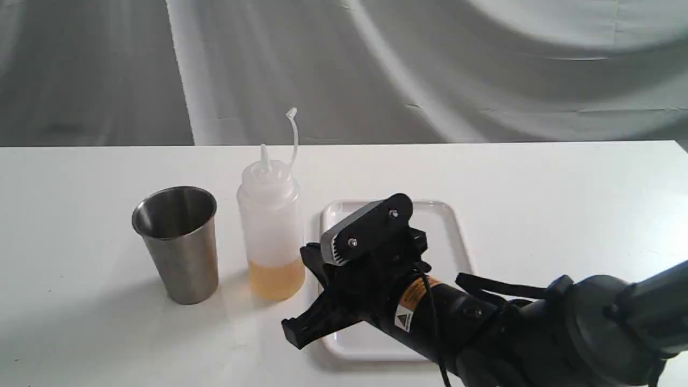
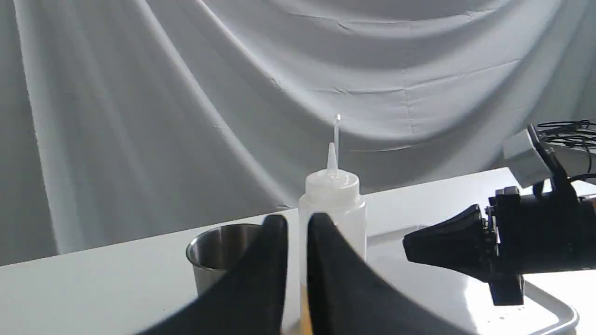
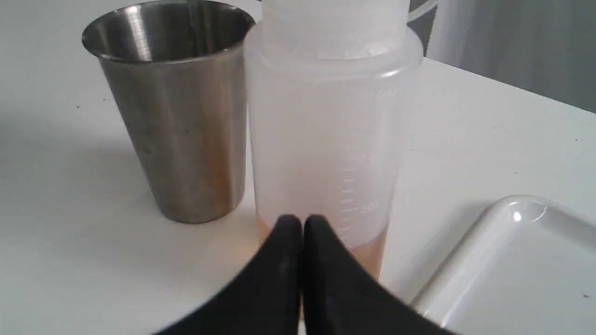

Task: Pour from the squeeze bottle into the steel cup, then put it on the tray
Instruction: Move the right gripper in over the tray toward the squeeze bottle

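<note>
While the right gripper (image 3: 301, 223) hangs closed and empty beside the squeeze bottle (image 1: 271, 231), pouring and traying remain undone.

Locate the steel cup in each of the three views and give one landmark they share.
Exterior view: the steel cup stands left of centre on the table.
Left wrist view: low, left of centre, partly behind a dark finger.
Right wrist view: upper left.
Shared landmark: the squeeze bottle stands right beside it in all three views.
</note>
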{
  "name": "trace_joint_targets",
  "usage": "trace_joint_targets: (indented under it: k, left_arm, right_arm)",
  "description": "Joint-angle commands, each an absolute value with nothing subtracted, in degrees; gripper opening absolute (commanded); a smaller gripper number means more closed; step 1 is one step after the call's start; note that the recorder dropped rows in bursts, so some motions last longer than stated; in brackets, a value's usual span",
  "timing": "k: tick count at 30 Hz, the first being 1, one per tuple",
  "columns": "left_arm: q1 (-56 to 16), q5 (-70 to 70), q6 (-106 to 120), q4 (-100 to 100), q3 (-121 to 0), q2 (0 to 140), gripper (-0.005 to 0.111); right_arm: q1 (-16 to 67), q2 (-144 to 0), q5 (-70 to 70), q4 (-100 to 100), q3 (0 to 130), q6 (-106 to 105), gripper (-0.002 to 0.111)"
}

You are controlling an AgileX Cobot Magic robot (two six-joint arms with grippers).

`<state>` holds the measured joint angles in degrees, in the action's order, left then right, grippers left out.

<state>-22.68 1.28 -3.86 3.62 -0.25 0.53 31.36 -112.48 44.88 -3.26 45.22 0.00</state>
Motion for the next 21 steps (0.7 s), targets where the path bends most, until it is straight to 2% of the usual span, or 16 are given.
trace_joint_targets:
  k: [1,4,8,10,12,21]
  left_arm:
    - [-22.56,0.71,-3.9,3.85,0.0,0.91,0.008]
    - [-22.56,0.71,-3.9,3.85,0.0,0.91,0.008]
    - [-22.56,0.71,-3.9,3.85,0.0,0.91,0.008]
    - [-22.56,0.71,-3.9,3.85,0.0,0.91,0.008]
    - [-22.56,0.71,-3.9,3.85,0.0,0.91,0.008]
    - [-22.56,0.71,-3.9,3.85,0.0,0.91,0.008]
  right_arm:
    - [31.49,-112.53,45.82,-3.81,45.41,-3.53,0.012]
    - [31.49,-112.53,45.82,-3.81,45.41,-6.24,0.034]
    - [31.49,-112.53,45.72,-3.81,45.41,-6.14,0.07]
    - [31.49,-112.53,45.72,-3.81,45.41,-6.0,0.079]
    - [31.49,-112.53,45.72,-3.81,45.41,-5.75,0.082]
    - [31.49,-112.58,45.51,-3.81,45.67,-4.07,0.082]
